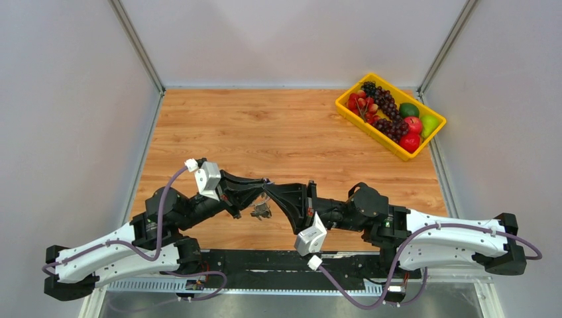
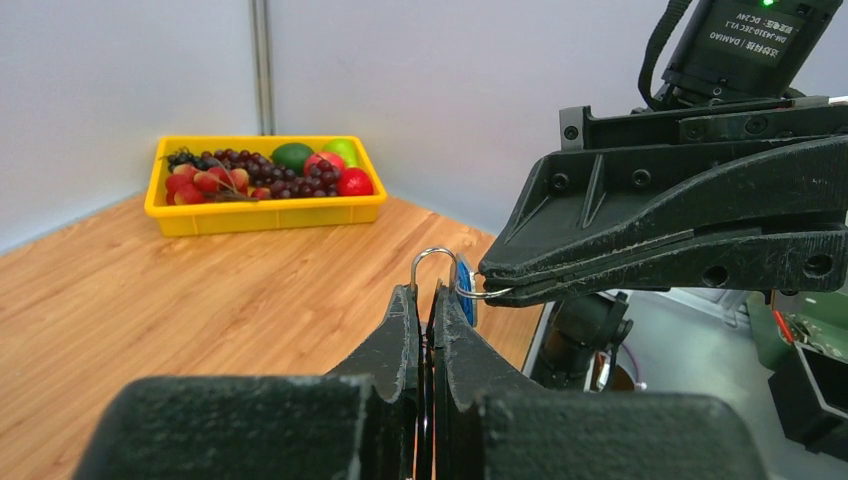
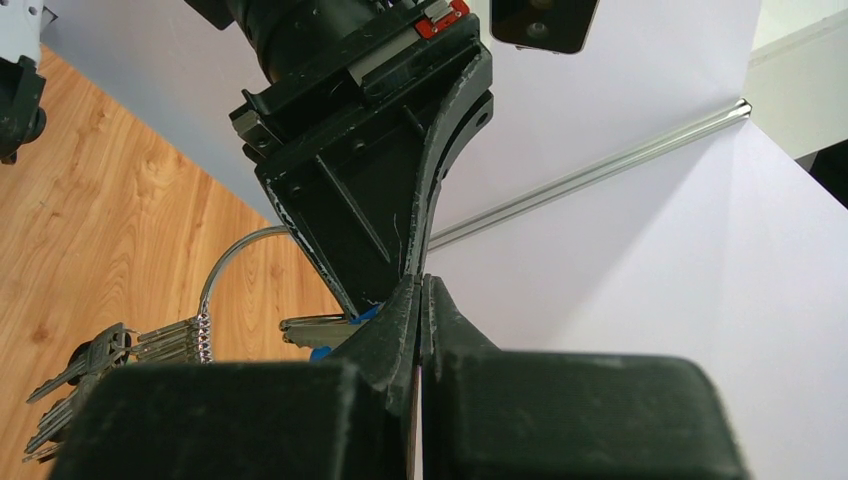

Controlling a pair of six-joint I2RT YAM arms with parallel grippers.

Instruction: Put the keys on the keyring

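The left gripper is clamped on the keyring, whose loop stands up out of its tips. The right gripper reaches in sideways, seemingly pinched shut on the wire just beside. A blue-tagged key hangs between the 2, the other keys below

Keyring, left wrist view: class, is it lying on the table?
No, the keyring is held in the air where the left gripper and the right gripper meet.

Thin silver keyring lifted above the table by its near edge, silvery keys bunched at one end, a blue-tagged key level beside the loop.
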